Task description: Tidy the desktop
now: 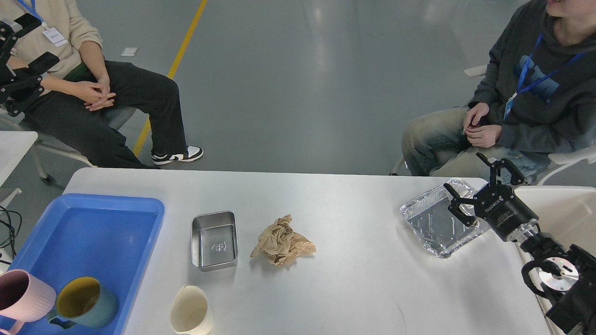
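The white desktop [354, 279] carries a crumpled brown paper wad [281, 241] at its middle, a small steel box [214, 240] left of it, and a cream cup [191, 311] standing upright at the front edge. A foil tray [430, 221] sits at the far right. My right gripper [465, 179] is open and empty, hovering over the foil tray's right end. My left gripper [30, 42] is raised high at the far left, off the table, open and empty.
A blue tray [98, 232] at the left holds a green cup [86, 302]; a pink cup [23, 295] is at its front corner. A cream-white bin [565, 209] stands by the table's right edge. Two people sit beyond the far edge.
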